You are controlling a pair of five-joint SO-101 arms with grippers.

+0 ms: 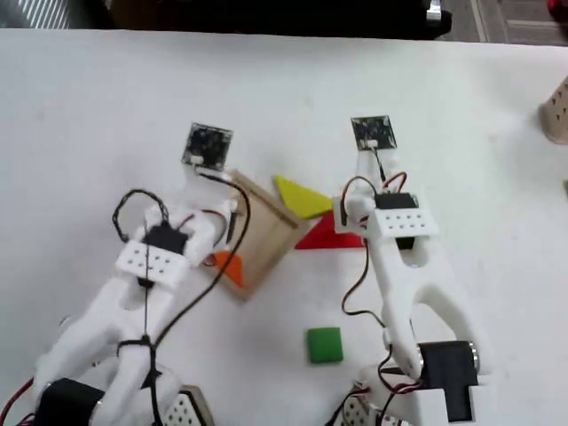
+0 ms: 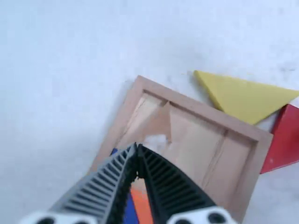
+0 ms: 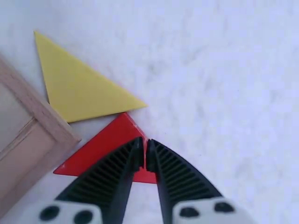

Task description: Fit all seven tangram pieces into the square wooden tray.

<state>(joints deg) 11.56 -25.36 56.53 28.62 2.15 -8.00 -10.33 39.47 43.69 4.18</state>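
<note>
The square wooden tray (image 1: 271, 232) lies tilted between the two arms, its floor bare wood (image 2: 205, 144). My left gripper (image 2: 138, 150) hovers shut over the tray's near corner, nothing between its fingers. Under it an orange piece (image 2: 143, 201) and a blue piece (image 2: 127, 211) lie in that corner; the orange one (image 1: 229, 264) also appears from above. A yellow triangle (image 1: 302, 197) and a red triangle (image 1: 327, 235) lie on the table against the tray's far side. My right gripper (image 3: 144, 143) is shut, its tips above a corner of the red triangle (image 3: 103, 149), beside the yellow one (image 3: 77, 88). A green square (image 1: 324, 344) lies alone near the front.
A brown perforated object (image 1: 556, 111) stands at the right edge. The table's far edge (image 1: 266, 32) meets a dark strip. Both arm bases and their cables take up the front corners, with a small wooden block (image 1: 199, 405) by the left base.
</note>
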